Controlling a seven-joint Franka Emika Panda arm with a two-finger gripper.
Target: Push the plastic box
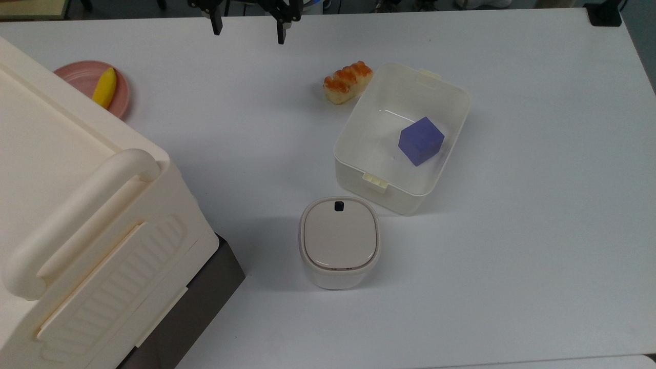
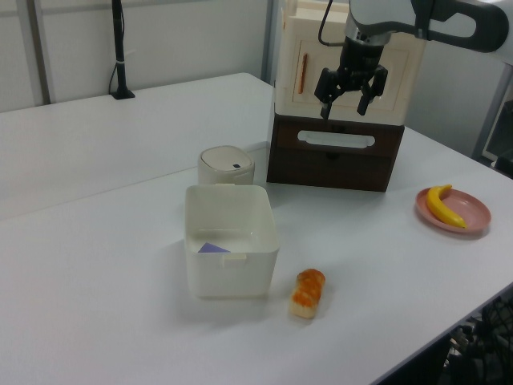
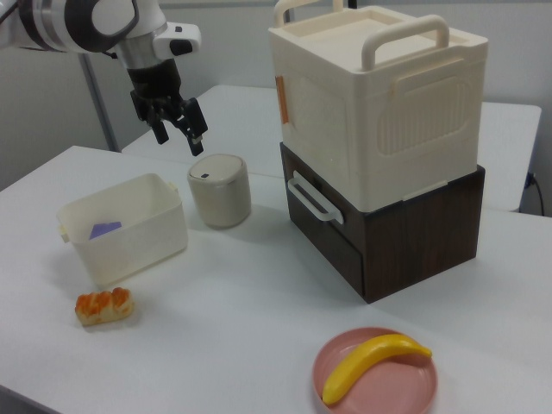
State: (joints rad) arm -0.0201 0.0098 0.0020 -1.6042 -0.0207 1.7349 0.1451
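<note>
- White surface (image 1: pixel 512 256) carries the plastic box (image 1: pixel 359 169) at centre, in the top view.
- Gripper (image 1: pixel 248 31) hangs at 11 o'clock, fingers apart, holding nothing.
- Left view shows the dark cabinet (image 2: pixel 333 160) under the crate.

I see a white tabletop (image 1: pixel 538 230) carrying the plastic box (image 1: pixel 359 177), lidded bin (image 1: pixel 339 241), pastry (image 1: pixel 347 82), pink plate (image 1: pixel 82 77) and dark cabinet (image 3: pixel 414 233).

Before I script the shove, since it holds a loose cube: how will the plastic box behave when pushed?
The plastic box looks thin-walled and nearly empty, so probably light and quick to slide on the smooth table. A high push may tip it. The purple cube could shift inside.
</note>
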